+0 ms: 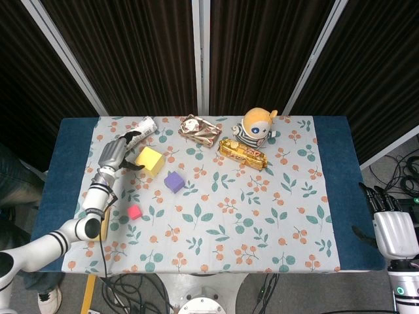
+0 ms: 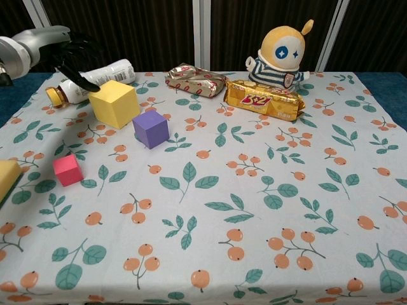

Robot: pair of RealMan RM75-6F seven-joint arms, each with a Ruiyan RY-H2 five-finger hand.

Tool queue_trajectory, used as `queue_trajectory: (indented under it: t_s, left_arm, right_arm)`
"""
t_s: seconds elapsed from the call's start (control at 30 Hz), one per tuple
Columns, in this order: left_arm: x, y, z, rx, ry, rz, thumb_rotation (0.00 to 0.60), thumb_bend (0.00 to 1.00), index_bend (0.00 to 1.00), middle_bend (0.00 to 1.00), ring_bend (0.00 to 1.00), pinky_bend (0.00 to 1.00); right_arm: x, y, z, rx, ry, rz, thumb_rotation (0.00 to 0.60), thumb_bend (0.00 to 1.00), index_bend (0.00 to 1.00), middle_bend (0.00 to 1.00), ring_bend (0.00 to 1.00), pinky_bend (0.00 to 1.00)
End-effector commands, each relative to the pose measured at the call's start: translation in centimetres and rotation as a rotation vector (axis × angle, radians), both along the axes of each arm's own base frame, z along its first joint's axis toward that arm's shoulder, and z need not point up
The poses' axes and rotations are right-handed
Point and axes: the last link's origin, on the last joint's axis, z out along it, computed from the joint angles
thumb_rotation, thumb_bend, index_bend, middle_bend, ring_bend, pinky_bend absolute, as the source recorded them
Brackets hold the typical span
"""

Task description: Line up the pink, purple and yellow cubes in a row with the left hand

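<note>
Counter (image 1: 330, 190): blue top under a cloth (image 1: 249, 216) printed with leaves and orange berries.
Yellow cube (image 1: 149, 161): largest of the three, far left part of the cloth, resting flat; the bottle lies just behind it.
Purple cube (image 1: 174, 181): just right of and nearer than the yellow cube, apart from it.
Pink cube (image 1: 134, 212): smallest, nearer and further left than the purple cube, well apart from both others; the three form a triangle, not in a straight row.
Left hand (image 1: 115, 152): raised over the far left of the cloth, just left of the yellow cube and in front of the bottle; fingers spread apart, holding nothing; in the chest view (image 2: 71, 54) it shows dark against the bottle, not touching the cube.
Right hand (image 1: 393, 230): off the counter's right edge, near side; fingers straight and apart, holding nothing.
Bottle (image 1: 139, 133): white, lying on its side at the far left, orange cap end pointing left.
Yellow block (image 2: 7, 179): flat, at the left edge of the cloth, left of the pink cube.
Foil packet (image 1: 199, 130): brown-silver, far centre.
Gold packet (image 1: 243, 153): just right of the foil packet, in front of the toy.
Toy (image 1: 255, 127): orange-headed plush in a striped top, upright, far centre-right.
</note>
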Motion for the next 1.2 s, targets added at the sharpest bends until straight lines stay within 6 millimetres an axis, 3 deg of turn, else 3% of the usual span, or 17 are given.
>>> queue_trajectory:
  t_s: [0.03,0.73,0.8,0.97,1.2]
  left_arm:
    - [0.8,-0.1,-1.6,-0.022,-0.009,0.027,0.6,0.13,0.19,0.26,0.24,0.34]
    - [1.8,0.1,-4.6,-0.02,0.068,0.052,0.6,0.12,0.18,0.25,0.24,0.35]
    - [1.7,0.2,-4.7,-0.017,0.075,0.052,0.6,0.14,0.24,0.28,0.27,0.41]
    - [1.6,0.3,-4.7,0.003,0.069,0.039,0.6,0.24,0.46,0.51,0.49,0.64]
    - [1.6,0.4,-3.5,0.012,0.058,-0.033,0.6,0.28,0.52,0.55,0.52,0.68]
  right_arm:
    - [-0.1,0.1,0.1,-0.001,0.0,-0.003,0.6,0.06,0.01,0.16,0.1,0.23]
    - [-0.8,0.2,0.2,0.001,-0.007,-0.027,0.6,0.06,0.01,0.16,0.11,0.23]
    - [-0.8,0.2,0.2,0.001,-0.01,-0.027,0.6,0.06,0.01,0.16,0.11,0.23]
    - [-1.0,0.2,0.2,0.001,-0.013,-0.03,0.6,0.06,0.01,0.16,0.11,0.23]
    - [-1.0,0.4,0.3,-0.004,-0.014,-0.03,0.6,0.06,0.01,0.16,0.11,0.23]
